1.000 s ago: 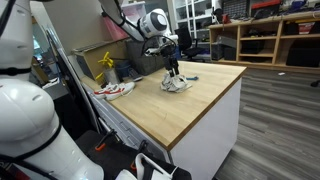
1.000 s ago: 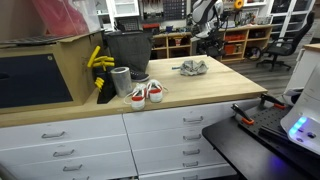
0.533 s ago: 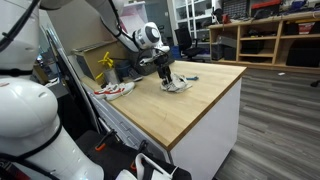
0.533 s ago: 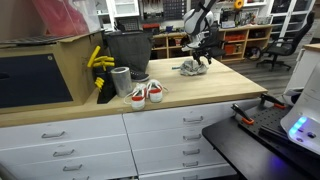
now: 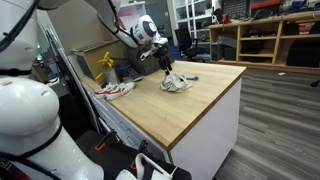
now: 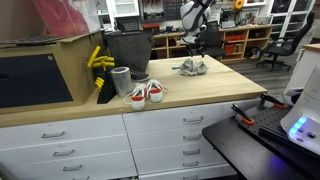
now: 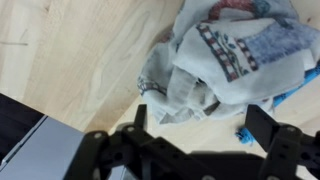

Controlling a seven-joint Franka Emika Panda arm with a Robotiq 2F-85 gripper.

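Here's the tool [image 5: 166, 67] hovering just above the crumpled cloth [image 7: 225, 60], jaws spread wide with nothing between them. The wrist view shows both fingers [image 7: 140, 117] in open air, the heap right below and a little ahead of them. That spread looks broad enough to span a good part of the pile, which would explain the wide stance. The cloth sits bunched in 1 loose mound on the tabletop [image 5: 205, 100], held in shape only by its own creases. A small blue scrap [image 7: 243, 133] peeks out just beside 1 finger. As for room, bare wood opens out to 1 side of the tool, while a tabletop edge runs close behind it in the wrist view, dark beyond. Well apart from the tool in an exterior view, a pair of red-and-white shoes [image 6: 146, 94], a grey cup [image 6: 121, 80] and a black bin [image 6: 127, 50] cluster together, none of them near the cloth
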